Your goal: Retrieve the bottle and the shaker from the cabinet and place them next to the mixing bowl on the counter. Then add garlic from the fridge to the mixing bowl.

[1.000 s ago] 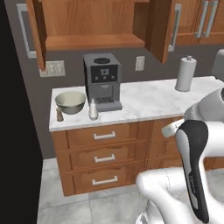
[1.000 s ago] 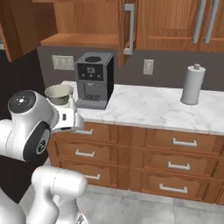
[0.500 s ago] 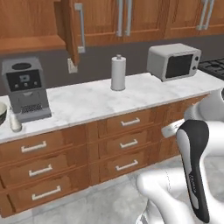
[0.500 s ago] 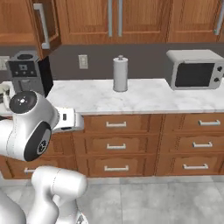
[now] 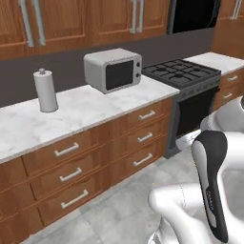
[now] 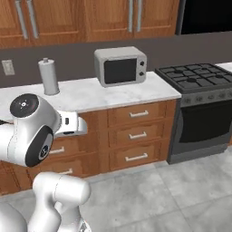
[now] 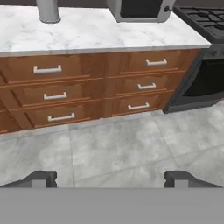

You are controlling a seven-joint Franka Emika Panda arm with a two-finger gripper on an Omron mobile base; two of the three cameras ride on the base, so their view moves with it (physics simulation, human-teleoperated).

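Beside the microwave (image 5: 113,69), the counter (image 7: 100,33) is seen. The gripper (image 7: 111,178) is held high over the floor, fingers wide apart, nothing held. If the fridge is approached too fast, the stove (image 6: 197,81) could be bumped.

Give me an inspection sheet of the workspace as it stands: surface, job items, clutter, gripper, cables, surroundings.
Surface: white marble counter over wooden drawers.
Job's things: bottle, shaker, bowl, garlic nothing seen.
Clutter: paper towel roll upright on the counter; microwave beside it, apart.
Gripper: gripper open, holding nothing, pointed at the tiled floor before the drawers.
Cables: nothing seen.
Surroundings: gas stove with dark oven at the counter's end; closed wall cabinets above.
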